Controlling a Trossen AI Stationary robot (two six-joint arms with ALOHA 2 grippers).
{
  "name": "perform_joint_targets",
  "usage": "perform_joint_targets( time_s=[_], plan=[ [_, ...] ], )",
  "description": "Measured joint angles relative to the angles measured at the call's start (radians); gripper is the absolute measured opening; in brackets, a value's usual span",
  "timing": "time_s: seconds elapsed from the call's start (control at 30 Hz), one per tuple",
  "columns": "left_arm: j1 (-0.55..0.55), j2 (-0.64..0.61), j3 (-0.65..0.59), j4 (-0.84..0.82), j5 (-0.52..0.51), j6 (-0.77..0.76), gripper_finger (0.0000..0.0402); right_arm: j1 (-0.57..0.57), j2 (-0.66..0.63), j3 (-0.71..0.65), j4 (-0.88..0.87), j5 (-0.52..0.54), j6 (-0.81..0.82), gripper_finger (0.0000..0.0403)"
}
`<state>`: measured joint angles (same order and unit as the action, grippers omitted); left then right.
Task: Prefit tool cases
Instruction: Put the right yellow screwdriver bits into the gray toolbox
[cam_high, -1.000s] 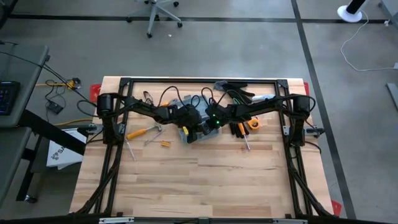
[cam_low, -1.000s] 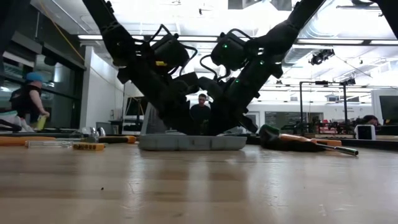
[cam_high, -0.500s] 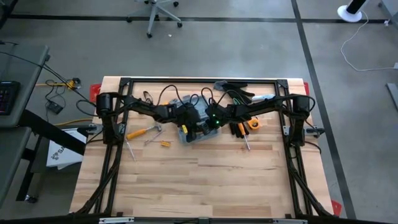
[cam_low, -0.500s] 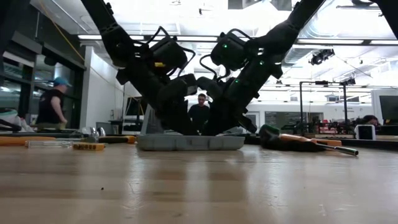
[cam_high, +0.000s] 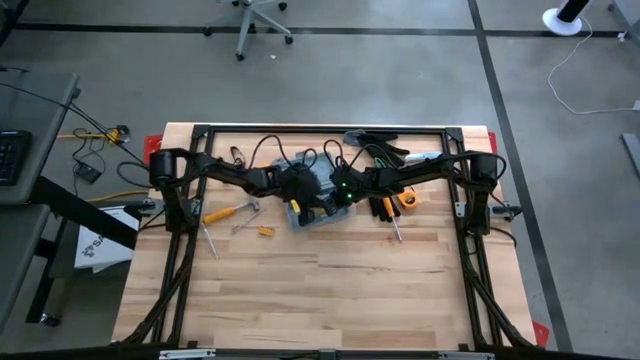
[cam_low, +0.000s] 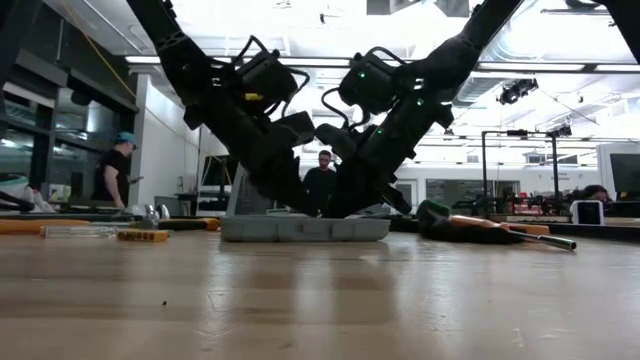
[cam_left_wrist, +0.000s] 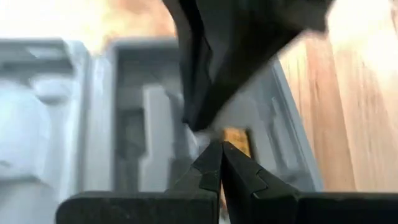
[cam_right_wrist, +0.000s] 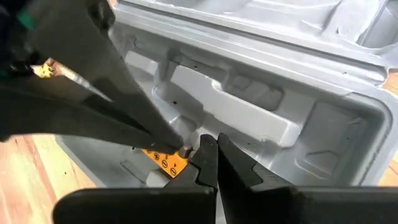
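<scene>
Two dark robot arms met over an open grey tool case (cam_high: 312, 212) lying flat on the wooden desk (cam_high: 320, 290), a little back of the middle and nearer the far edge than the near one. The left pincer (cam_left_wrist: 219, 149) was pressed together, its tips down inside the case just above a small yellow-orange piece (cam_left_wrist: 236, 138) lying in one of the moulded recesses. The right pincer (cam_right_wrist: 209, 149) was likewise pressed together and reached into the same tray from the other side, its tips beside the same labelled yellow piece (cam_right_wrist: 163, 160). Neither pincer visibly pinched anything; whether the tips actually touched the piece could not be told.

Loose tools lay around the case: a yellow-handled hammer (cam_high: 228, 211) towards the left edge, and a screwdriver (cam_high: 394, 226) with black gloves (cam_high: 381, 206) towards the right edge. In the room beyond the desk a person (cam_low: 116, 170) stood at the left.

The step in hand appeared to be seating a small part into its moulded slot, both arms nudging it with closed tips. The next move would seem to call for a light push to settle the piece flat in its recess, then lifting both arms clear of each other, since they were crowded close over the tray, before going for one of the tools outside.
</scene>
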<state>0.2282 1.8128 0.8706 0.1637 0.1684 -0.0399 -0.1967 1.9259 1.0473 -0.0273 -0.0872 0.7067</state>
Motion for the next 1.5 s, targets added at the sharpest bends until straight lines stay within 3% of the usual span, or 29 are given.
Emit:
perform_joint_targets(
  time_s=[0.13, 0.43, 1.17, 1.5],
  plan=[
    [0.001, 0.004, 0.002, 0.016, -0.042, 0.026, 0.0000, 0.000, 0.000, 0.000, 0.000, 0.000, 0.000, 0.0000],
    [-0.014, 0.050, 0.004, 0.064, -0.035, 0.034, 0.0000, 0.000, -0.002, 0.001, -0.020, -0.002, -0.007, 0.0000],
    [-0.044, 0.104, 0.012, -0.057, -0.017, 0.105, 0.0000, -0.019, -0.002, 0.001, -0.038, -0.027, -0.011, 0.0000],
    [-0.017, 0.015, 0.001, -0.061, -0.068, 0.104, 0.0000, 0.028, -0.023, -0.003, -0.001, 0.031, 0.013, 0.0000]
  ],
)
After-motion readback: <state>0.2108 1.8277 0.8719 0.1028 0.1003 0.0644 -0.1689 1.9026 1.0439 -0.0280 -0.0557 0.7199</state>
